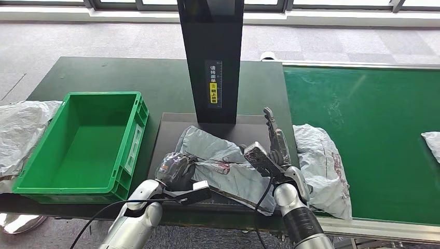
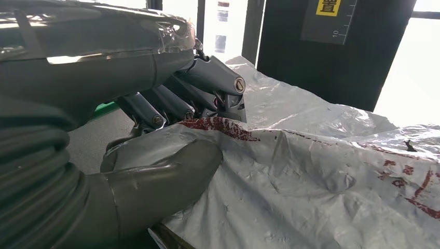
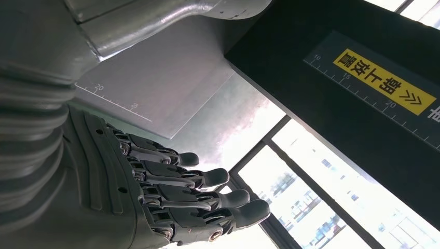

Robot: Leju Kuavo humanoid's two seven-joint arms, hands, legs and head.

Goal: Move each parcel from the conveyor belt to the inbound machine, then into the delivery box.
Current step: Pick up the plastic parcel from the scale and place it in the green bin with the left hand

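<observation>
A crumpled grey parcel (image 1: 223, 161) with red print lies on the dark platform (image 1: 168, 132) of the inbound machine, below its black column (image 1: 211, 52). My left hand (image 1: 176, 167) grips the parcel's left edge. In the left wrist view the thumb (image 2: 171, 168) presses one side of the parcel (image 2: 311, 171) and the fingers (image 2: 207, 85) curl over the other. My right hand (image 1: 273, 145) stands at the parcel's right side with its fingers stretched out, holding nothing. The right wrist view has this hand (image 3: 171, 192) open beside the column's yellow label (image 3: 384, 88).
A green delivery box (image 1: 132, 140) stands left of the platform. A second grey parcel (image 1: 324, 161) lies at the near left end of the green conveyor belt (image 1: 373, 104), and a third (image 1: 433, 144) sits at its right edge. Grey bags (image 1: 21, 129) lie left of the box.
</observation>
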